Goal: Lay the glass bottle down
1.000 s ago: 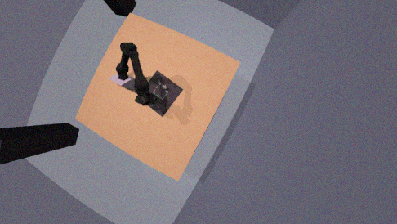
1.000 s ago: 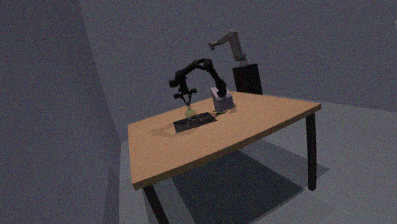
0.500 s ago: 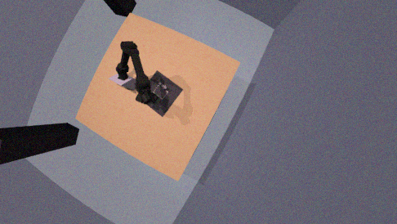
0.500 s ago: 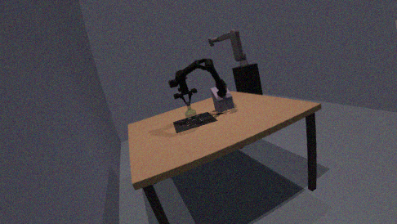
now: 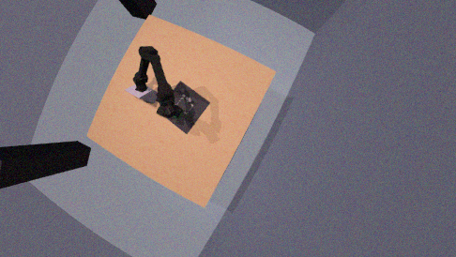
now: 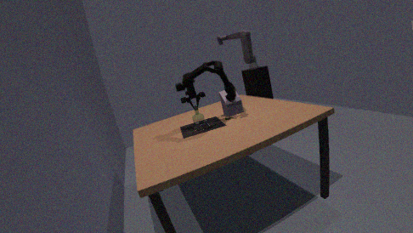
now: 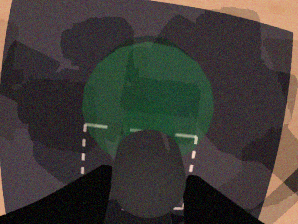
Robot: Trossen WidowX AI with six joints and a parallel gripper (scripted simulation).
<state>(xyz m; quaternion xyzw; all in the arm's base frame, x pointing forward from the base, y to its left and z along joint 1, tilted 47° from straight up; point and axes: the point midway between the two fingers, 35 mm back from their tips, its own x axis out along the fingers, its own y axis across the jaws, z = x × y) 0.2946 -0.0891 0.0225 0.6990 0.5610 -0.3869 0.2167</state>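
In the wrist view, nearest of all, the fingers of the gripper (image 5: 174,113) (image 6: 196,110) (image 7: 148,175) are standing partly open, one on either side of the dark-looking neck, and they are holding the glass bottle (image 6: 198,116) (image 7: 150,75) by it. The bottle's wide green body is showing beyond the neck, and in the exterior view it is hanging roughly upright below the fingertips, at the edge of the dark mat (image 5: 199,104) (image 6: 187,133) (image 7: 240,150); whether its base is touching anything, I cannot tell. Just past the neck, the dashed outline (image 5: 190,98) (image 7: 87,126) is lying on the mat, partly hidden by the bottle. The bottle still needs tipping onto its side, and that turn is carrying the main risk: if the wrist is rotating while the base is too low, the base edge could catch the mat and lever the smooth neck out of the fingers. A grip only on the neck could also be letting the heavier body swing. The grey rest is not clearly distinguishable, so a blind descent could be knocking glass against it. Farther back, the arm (image 5: 159,70) (image 6: 208,65) is arching from its pale stand (image 5: 133,90) (image 6: 233,108), and opening early would be dropping the bottle.
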